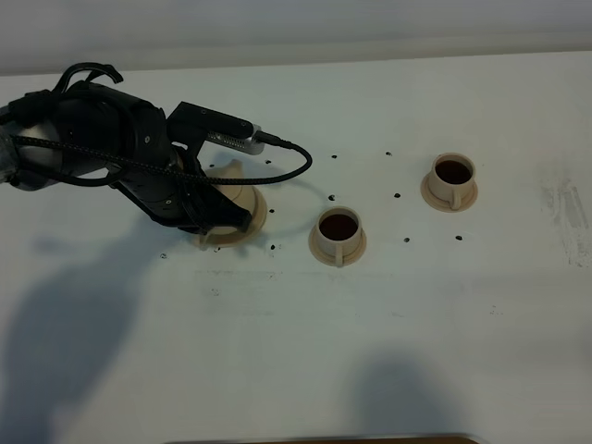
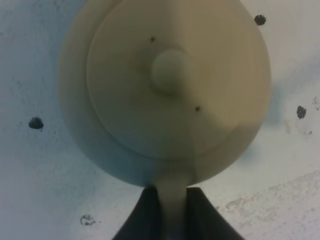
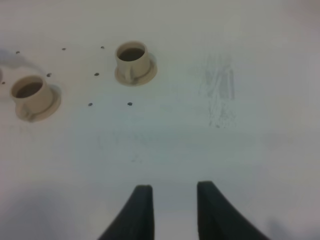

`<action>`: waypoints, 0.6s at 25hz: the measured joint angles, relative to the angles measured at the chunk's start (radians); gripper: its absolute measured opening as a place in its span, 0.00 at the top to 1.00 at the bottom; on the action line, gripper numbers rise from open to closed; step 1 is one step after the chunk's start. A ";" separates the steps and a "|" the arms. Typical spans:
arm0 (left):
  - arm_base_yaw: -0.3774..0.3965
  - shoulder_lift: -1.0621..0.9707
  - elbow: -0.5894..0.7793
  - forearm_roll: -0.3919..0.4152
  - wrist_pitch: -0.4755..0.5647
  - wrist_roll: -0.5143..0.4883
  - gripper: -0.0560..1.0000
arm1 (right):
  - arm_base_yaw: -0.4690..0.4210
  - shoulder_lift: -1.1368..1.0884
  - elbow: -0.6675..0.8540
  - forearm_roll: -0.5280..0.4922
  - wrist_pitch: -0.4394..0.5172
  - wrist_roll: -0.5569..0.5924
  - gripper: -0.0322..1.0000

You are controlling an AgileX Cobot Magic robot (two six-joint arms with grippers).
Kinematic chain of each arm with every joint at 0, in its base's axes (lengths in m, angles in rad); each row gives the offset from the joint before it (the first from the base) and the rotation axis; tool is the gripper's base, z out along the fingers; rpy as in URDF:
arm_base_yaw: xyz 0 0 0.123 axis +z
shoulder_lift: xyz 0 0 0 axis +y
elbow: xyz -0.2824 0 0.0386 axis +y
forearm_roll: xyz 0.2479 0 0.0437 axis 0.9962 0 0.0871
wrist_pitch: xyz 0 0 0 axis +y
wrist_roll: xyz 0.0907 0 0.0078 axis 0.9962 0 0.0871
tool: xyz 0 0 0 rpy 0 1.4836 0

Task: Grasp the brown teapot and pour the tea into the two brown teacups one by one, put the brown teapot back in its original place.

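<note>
The brown teapot point(image 2: 170, 75) fills the left wrist view from above, knobbed lid up. My left gripper point(image 2: 172, 212) is shut on its loop handle, one dark finger on each side. In the high view the left arm covers most of the teapot point(image 1: 231, 176), which seems to sit on its wide saucer, the original place point(image 1: 255, 220). The two brown teacups point(image 1: 339, 231) point(image 1: 452, 176) stand on their saucers to the right, both holding dark tea. They also show in the right wrist view point(image 3: 31, 94) point(image 3: 132, 60). My right gripper point(image 3: 172, 210) is open and empty, above bare table short of the cups.
Small dark specks point(image 1: 398, 196) dot the white table around the cups and teapot. A scuffed patch point(image 1: 569, 217) marks the table at the far right. The left arm's black cable point(image 1: 287, 176) loops toward the nearer cup.
</note>
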 joint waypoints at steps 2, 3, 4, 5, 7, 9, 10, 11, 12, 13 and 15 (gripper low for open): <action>0.000 0.000 0.000 -0.011 0.000 0.000 0.82 | 0.000 0.000 0.000 0.000 0.000 0.000 0.74; 0.000 0.000 0.000 -0.013 0.000 0.000 0.79 | 0.000 0.000 0.000 0.000 0.000 0.000 0.74; 0.000 0.000 0.000 -0.015 0.000 0.000 0.76 | 0.000 0.000 0.000 0.000 0.000 0.000 0.74; 0.000 0.000 0.000 -0.016 0.002 0.000 0.72 | 0.000 0.000 0.000 0.000 0.000 0.000 0.74; 0.000 0.000 0.000 -0.016 0.012 0.000 0.64 | 0.000 0.000 0.000 0.000 0.000 0.000 0.74; 0.000 -0.005 0.000 -0.016 0.016 0.000 0.57 | 0.000 0.000 0.000 0.000 0.000 -0.001 0.74; 0.000 -0.009 0.000 -0.016 0.017 0.000 0.54 | 0.000 0.000 0.000 0.000 0.000 -0.001 0.74; 0.000 -0.016 0.000 -0.016 0.018 0.000 0.52 | 0.000 0.000 0.000 0.000 0.000 -0.001 0.74; 0.000 -0.029 0.000 -0.016 0.018 0.000 0.51 | 0.000 0.000 0.000 0.000 0.000 -0.001 0.74; 0.000 -0.046 0.000 -0.016 0.018 0.000 0.50 | 0.000 0.000 0.000 0.000 0.000 -0.001 0.74; 0.000 -0.085 0.000 -0.013 0.020 0.000 0.50 | 0.000 0.000 0.000 0.000 0.000 -0.001 0.74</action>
